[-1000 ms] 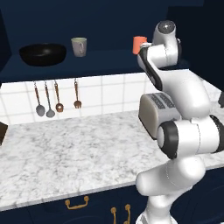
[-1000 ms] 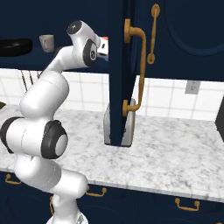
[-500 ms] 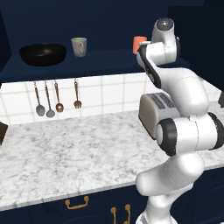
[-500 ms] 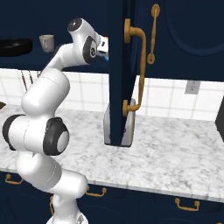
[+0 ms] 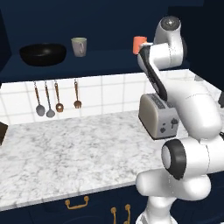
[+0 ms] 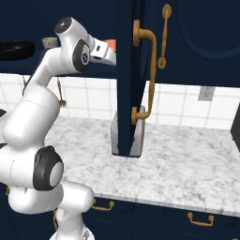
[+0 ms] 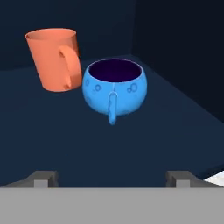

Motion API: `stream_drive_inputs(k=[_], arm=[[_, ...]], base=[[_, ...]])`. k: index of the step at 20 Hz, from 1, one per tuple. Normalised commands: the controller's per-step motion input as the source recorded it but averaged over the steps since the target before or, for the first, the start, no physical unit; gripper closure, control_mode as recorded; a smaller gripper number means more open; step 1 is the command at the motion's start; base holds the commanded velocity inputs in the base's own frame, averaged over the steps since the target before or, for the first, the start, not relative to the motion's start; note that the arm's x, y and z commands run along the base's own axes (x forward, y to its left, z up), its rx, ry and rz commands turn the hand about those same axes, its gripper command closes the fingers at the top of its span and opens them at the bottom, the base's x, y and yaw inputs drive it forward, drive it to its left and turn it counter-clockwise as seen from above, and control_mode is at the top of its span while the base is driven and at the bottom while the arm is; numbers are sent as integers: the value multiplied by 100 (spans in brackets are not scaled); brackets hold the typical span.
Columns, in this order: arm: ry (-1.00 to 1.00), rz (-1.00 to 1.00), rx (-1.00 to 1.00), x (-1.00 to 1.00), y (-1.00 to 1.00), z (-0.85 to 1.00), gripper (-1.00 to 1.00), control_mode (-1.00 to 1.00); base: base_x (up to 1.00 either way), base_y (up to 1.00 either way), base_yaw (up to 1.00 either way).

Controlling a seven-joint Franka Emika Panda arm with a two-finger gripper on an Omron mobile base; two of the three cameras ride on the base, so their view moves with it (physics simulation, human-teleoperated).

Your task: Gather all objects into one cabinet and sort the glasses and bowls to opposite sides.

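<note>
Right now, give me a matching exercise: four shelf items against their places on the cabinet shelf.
Items:
1. black bowl
2. grey-beige cup
3. orange cup
4. blue bowl

Places:
A. just right of the black bowl
B. far left of the shelf
C. right part of the shelf, in front of the open gripper
D. right part, close behind and beside the blue bowl

Pairs: 1-B, 2-A, 3-D, 4-C

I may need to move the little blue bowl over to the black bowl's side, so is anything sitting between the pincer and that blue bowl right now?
Nothing visible does: bare shelf lies between the open pincer and the blue bowl. The orange cup stands beside it.
</note>
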Motion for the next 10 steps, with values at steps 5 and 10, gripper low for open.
stream_drive_inputs(k=[5,10], arm=[[-5,11,0,-25,61,19,-100,-100],[0,26,0,-44,94,9,-100,-100]], base=[[0,0,0],[0,0,0]])
